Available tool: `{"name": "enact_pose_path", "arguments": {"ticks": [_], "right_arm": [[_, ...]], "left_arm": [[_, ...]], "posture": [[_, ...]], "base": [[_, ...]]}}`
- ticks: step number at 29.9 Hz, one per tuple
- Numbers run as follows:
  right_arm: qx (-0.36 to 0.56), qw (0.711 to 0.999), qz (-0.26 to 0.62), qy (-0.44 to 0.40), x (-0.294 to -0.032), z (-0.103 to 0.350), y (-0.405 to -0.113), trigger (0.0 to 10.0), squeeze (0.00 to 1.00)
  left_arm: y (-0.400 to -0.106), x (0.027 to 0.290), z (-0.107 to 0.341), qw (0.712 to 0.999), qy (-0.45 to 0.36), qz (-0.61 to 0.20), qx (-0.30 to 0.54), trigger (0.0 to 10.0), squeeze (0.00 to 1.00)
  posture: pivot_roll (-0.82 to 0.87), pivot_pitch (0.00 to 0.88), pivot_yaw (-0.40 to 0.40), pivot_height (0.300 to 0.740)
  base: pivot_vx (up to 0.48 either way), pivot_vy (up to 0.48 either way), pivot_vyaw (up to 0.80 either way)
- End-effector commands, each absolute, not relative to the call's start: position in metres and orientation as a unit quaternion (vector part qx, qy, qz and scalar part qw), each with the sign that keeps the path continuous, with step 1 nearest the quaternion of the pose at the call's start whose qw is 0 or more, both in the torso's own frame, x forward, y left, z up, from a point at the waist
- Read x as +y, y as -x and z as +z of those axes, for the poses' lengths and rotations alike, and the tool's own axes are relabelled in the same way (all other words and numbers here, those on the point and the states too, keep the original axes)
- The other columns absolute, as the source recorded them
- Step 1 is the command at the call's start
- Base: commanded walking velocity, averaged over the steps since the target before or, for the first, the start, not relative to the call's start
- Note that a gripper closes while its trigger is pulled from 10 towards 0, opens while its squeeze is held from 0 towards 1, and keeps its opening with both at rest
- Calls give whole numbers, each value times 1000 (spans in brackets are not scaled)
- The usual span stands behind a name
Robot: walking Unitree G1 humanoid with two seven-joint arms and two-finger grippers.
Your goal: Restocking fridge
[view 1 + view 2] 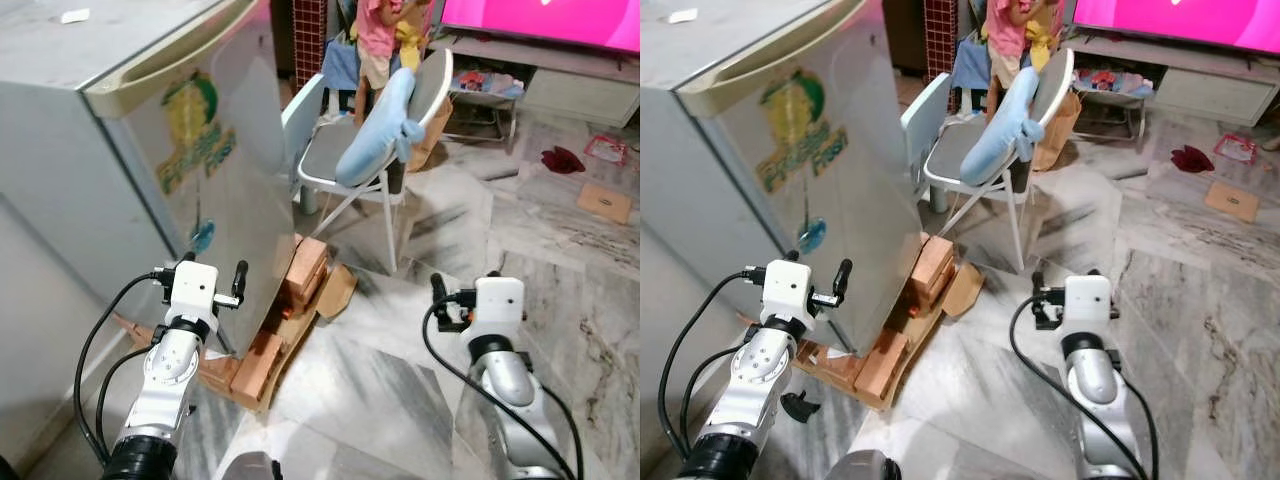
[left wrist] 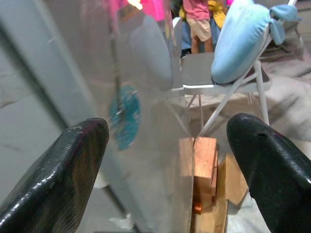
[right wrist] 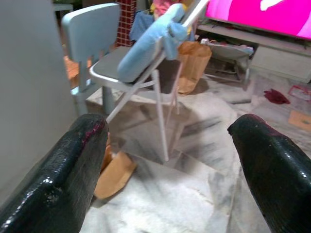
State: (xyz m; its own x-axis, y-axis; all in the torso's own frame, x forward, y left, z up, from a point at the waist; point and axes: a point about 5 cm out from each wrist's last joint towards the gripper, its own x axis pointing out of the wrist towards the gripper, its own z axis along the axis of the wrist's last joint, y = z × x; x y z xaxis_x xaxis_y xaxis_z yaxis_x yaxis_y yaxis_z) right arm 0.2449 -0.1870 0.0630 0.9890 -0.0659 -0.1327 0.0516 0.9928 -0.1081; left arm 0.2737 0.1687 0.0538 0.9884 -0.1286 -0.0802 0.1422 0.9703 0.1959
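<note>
Both claws gape, left claw (image 1: 212,281) facing the closed fridge (image 1: 150,150).

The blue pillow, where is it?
The blue pillow leans on the folding chair straight ahead, just right of the fridge, with a person standing behind it.

Two jointed silver metal arms end in boxy white wrist housings, looped with black cables, each carrying a black two-fingered left gripper (image 1: 214,280) and right gripper (image 1: 440,296).

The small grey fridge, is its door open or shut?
Shut: the small grey fridge has its door flush against the body.
</note>
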Motion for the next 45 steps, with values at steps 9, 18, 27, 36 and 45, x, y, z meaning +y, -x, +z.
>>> {"name": "enact_pose_path", "arguments": {"ticks": [9, 18, 27, 36, 45], "right_arm": [[72, 996, -41, 45, -186, 59, -242, 10000, 0], [66, 996, -48, 34, -186, 62, -242, 10000, 0], [61, 997, -42, 33, -185, 64, -243, 10000, 0], [62, 997, -41, 32, -185, 63, -243, 10000, 0], [66, 997, -25, 16, -182, 63, -240, 10000, 0]], "left_arm": [[-280, 173, 58, 992, -101, -67, 31, 10000, 0], [-287, 176, 67, 990, -114, -82, 8, 10000, 0], [-287, 168, 64, 992, -90, -86, 8, 10000, 0], [-287, 167, 61, 993, -94, -72, 13, 10000, 0], [-302, 176, 66, 995, -90, -44, 16, 10000, 0]], "posture": [[-47, 0, 30, 740], [-50, 0, 36, 740], [-53, 0, 29, 740], [-52, 0, 21, 740], [-61, 0, 14, 740]], "base": [[0, 0, 0], [34, 378, 0], [398, 0, 0], [0, 0, 0], [0, 0, 0]]}}
